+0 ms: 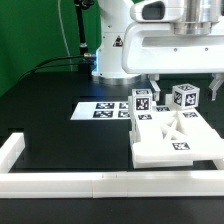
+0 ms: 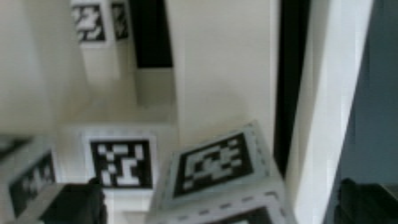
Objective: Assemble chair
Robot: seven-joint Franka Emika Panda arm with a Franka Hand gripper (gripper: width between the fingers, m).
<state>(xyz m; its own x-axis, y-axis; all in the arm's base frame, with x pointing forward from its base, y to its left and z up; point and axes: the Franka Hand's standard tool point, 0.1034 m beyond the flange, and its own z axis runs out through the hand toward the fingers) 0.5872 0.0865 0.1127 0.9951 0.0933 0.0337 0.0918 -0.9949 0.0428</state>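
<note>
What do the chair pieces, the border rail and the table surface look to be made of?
Chair pieces: probably rigid plastic, matte white; blocky edges, no shine, printed black-and-white tags.
Border rail: similar matte white, plastic or foam; cannot tell which.
Table surface: black, flat and dull, possibly cloth or mat.

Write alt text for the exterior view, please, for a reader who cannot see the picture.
A white robot hand hangs open just above a partly built white chair on a black table, its X-braced panel lying flat with two tagged posts standing up. A marker board lies behind the chair, and white border rails edge the table in front.
</note>
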